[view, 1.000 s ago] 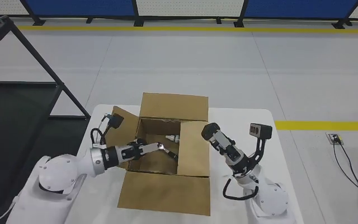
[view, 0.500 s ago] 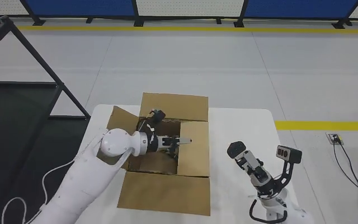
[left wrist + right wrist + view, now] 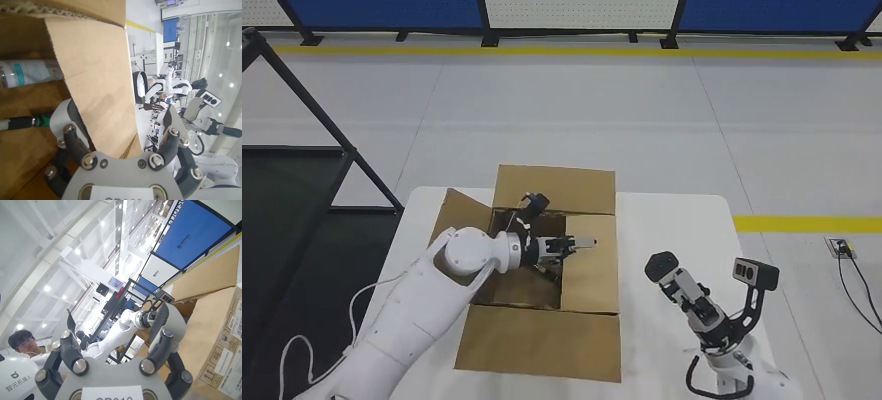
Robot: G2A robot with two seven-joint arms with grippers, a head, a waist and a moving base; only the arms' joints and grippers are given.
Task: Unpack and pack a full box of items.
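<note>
Though open-topped, brown cardboard box (image 3: 552, 190), left fingers (image 3: 60, 115) apart astride one flap (image 3: 90, 72), right fingers (image 3: 160, 321) likewise apart.

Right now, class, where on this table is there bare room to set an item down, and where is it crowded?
Freest: the table from the right flap to its far right corner. The open right claw stands nearer on that side. Crowded: inside the box: a bottle, a marker and the open left claw astride that flap.
</note>
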